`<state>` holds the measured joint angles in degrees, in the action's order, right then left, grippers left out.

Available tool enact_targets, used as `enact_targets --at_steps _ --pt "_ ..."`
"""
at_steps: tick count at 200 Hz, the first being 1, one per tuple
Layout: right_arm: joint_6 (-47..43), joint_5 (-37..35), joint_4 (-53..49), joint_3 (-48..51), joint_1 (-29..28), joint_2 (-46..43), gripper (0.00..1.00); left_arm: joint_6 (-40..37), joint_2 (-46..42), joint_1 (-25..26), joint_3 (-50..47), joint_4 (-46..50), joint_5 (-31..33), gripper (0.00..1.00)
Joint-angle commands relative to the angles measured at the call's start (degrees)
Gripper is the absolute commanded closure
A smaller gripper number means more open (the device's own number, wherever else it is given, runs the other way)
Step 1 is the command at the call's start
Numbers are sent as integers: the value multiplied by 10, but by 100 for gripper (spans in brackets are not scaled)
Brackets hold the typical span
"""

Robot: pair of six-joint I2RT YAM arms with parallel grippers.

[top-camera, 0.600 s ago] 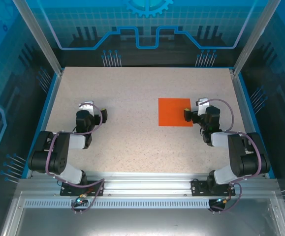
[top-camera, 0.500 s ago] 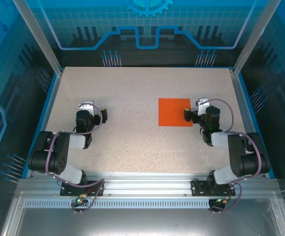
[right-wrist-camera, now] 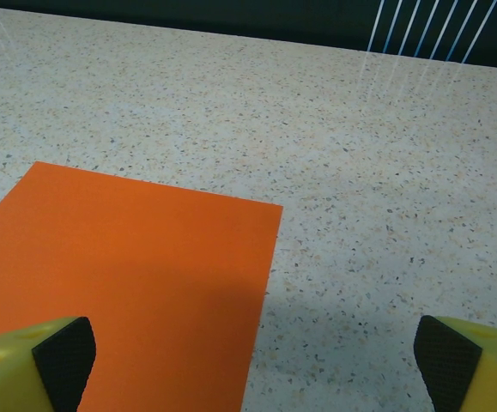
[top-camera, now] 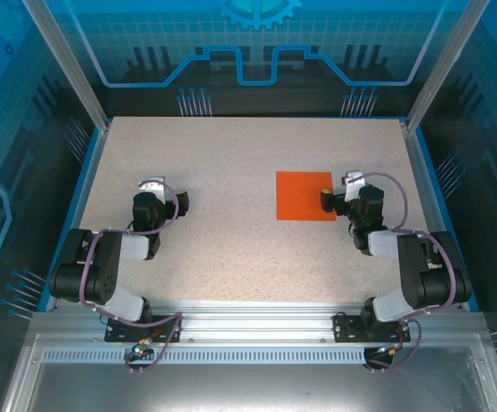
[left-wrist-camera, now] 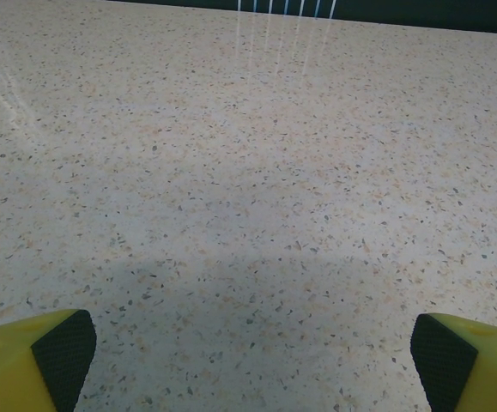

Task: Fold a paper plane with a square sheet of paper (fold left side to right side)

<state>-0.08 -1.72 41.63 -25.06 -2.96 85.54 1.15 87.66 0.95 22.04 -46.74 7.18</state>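
Orange-red and flat, the square sheet of paper [top-camera: 305,196] lies unfolded on the right half of the speckled table [top-camera: 231,154], its edges roughly square to the table's sides and no crease visible in it. Compared with the top views from a moment earlier, it sits in the same spot with the same outline, and neither arm shows any shift that can be made out. The right gripper [top-camera: 340,189] is low at the sheet's right edge, its jaws spread wide. In the right wrist view the right gripper [right-wrist-camera: 257,356] straddles that edge: one black-padded yellow fingertip [right-wrist-camera: 63,352] is above the paper [right-wrist-camera: 119,283] and the other is above bare tabletop, with the sheet's far right corner pointing away between them. Whether either pad actually touches the paper or the table cannot be told from these views. The left gripper [top-camera: 166,192] is well apart from the sheet, over the left half of the table, jaws also spread wide. The left wrist view shows the left gripper [left-wrist-camera: 252,356] with its two padded tips at the lower corners and plain speckled surface between them, crossed by a soft shadow. Both arms are folded back close to their bases at the near edge, as they were before.
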Motion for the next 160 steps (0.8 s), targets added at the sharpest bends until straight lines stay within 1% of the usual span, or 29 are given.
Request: enact_targets --at_steps 1,18,34,46,52,61,73,82,94,104,112,122,132,145,160 --pt "0 29 15 5 16 5 1 -3 -4 -7 13 0 -19 2" --pt "0 30 16 5 16 4 0 -2 -6 -7 12 -1 -16 2" --pt "4 22 -1 -2 17 0 1 8 -24 -7 21 28 10 2" --pt "16 -3 -33 -15 17 -15 1 14 -61 -7 48 104 20 2" --pt "21 -13 -64 -26 18 -27 1 20 -82 -7 70 170 22 2" --pt "34 -20 -143 -56 21 -51 1 35 -112 -7 101 252 18 2" --pt "47 -20 -228 -90 25 -74 1 57 -143 -4 134 331 9 2" --pt "51 -10 -255 -98 26 -91 1 64 -165 3 144 358 -2 2" --pt "61 -9 -259 -90 26 -112 1 68 -190 16 144 374 5 2" --pt "80 -18 -258 -79 27 -132 1 78 -209 26 148 394 -8 1" --pt "96 -24 -284 -77 29 -146 1 89 -217 42 156 415 -23 2" --pt "111 -12 -317 -86 30 -157 1 100 -216 73 172 438 -48 2" --pt "121 5 -361 -109 30 -155 1 110 -201 125 199 465 -53 1" --pt "127 39 -437 -155 29 -131 1 123 -162 187 247 513 -62 2" --pt "141 50 -517 -214 29 -84 1 166 -98 244 293 534 -78 2"
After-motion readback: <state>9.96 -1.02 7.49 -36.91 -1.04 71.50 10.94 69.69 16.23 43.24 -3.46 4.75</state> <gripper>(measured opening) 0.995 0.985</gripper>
